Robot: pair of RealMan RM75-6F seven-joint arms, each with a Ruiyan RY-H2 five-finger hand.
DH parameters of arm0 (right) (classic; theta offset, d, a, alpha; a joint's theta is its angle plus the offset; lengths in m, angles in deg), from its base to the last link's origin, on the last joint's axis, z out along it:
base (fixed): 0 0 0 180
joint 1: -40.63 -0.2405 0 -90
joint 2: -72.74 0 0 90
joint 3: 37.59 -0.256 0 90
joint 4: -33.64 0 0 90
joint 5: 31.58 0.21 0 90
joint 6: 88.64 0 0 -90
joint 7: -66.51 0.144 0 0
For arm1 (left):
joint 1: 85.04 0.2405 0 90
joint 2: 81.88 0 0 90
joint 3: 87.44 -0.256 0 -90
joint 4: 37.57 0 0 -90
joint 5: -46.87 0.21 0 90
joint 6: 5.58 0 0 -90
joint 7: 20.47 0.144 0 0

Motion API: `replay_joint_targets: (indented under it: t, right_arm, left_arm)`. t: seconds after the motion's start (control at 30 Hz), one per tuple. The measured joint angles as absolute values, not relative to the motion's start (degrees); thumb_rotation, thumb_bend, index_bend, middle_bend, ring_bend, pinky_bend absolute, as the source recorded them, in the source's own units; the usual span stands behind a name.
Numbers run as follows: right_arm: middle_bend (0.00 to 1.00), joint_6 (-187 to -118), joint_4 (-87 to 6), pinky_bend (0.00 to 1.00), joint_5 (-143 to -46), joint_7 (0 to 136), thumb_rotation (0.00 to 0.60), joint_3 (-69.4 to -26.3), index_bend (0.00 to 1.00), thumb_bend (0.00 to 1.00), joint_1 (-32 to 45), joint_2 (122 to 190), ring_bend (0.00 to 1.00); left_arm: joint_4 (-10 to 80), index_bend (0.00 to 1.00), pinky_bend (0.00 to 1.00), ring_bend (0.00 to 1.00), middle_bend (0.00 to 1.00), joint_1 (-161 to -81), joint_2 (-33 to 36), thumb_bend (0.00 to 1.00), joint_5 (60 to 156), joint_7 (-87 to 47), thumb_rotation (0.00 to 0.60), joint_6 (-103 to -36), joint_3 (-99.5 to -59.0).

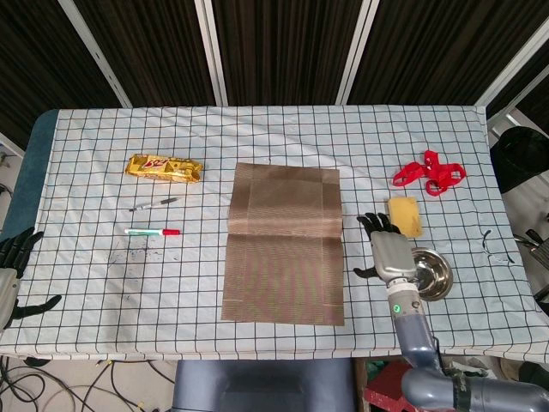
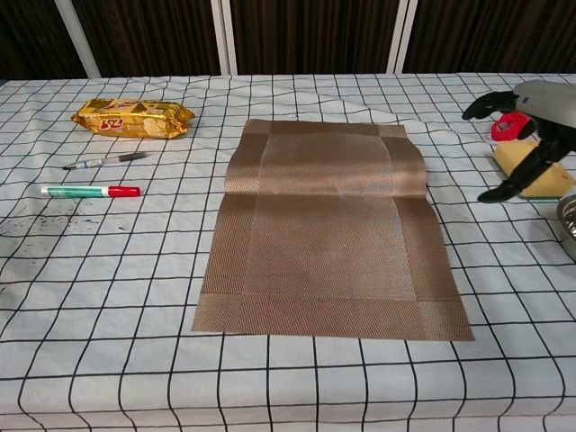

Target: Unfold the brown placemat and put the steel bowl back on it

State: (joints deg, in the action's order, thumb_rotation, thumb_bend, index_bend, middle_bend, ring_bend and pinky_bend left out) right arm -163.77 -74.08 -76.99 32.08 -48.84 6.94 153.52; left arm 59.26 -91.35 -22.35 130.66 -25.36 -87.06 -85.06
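The brown placemat (image 1: 283, 242) (image 2: 328, 234) lies unfolded in the middle of the checked tablecloth, with a raised crease across its upper third. The steel bowl (image 1: 431, 273) (image 2: 568, 222) stands on the cloth to the right of the mat. My right hand (image 1: 391, 251) (image 2: 526, 130) hovers between mat and bowl, fingers spread, holding nothing, just left of the bowl's rim. My left hand (image 1: 12, 268) hangs off the table's left edge, fingers apart and empty.
A yellow sponge (image 1: 404, 216) (image 2: 531, 171) lies just beyond the bowl, a red strap (image 1: 429, 174) further back. At left lie a gold snack packet (image 1: 164, 167) (image 2: 132, 118), a thin pen (image 1: 154, 204) and a red-capped marker (image 1: 151, 232) (image 2: 90, 191).
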Motion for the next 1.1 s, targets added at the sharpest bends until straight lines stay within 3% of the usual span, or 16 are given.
replay_joint_targets:
  t: [0.23,0.4,0.77,1.1]
  right_arm:
    - [0.01,-174.18,-74.2,0.18,-95.78,38.19,0.6,-38.72,0.13,0.06,17.18,147.62,0.0]
    - [0.01,-182.37,-72.3,0.18,-103.46,45.2,0.6,-33.43,0.07,0.07,25.41,142.68,0.0]
    - [0.0,-185.63,-61.69,0.18,-110.43,54.9,0.6,-34.5,0.04,0.07,30.48,141.85,0.0]
    - [0.0,-182.04,-60.35,0.18,-110.21,60.35,0.6,-36.72,0.03,0.08,31.49,142.07,0.0]
  left_arm:
    - [58.66,0.0,0.02,0.0,0.0,-91.55,-21.64,0.01,131.54,-22.21,0.6,-86.8,-85.68]
    - [58.41,0.0,0.02,0.0,0.0,-91.79,-20.7,0.01,133.16,-18.12,0.6,-86.9,-86.34]
    - [64.72,0.02,0.05,0.0,0.0,-94.96,-20.48,0.01,138.97,-4.28,0.6,-83.71,-87.88]
    - [66.6,0.08,0.08,0.03,0.04,-105.79,-15.18,0.02,140.08,10.08,0.6,-67.22,-86.27]
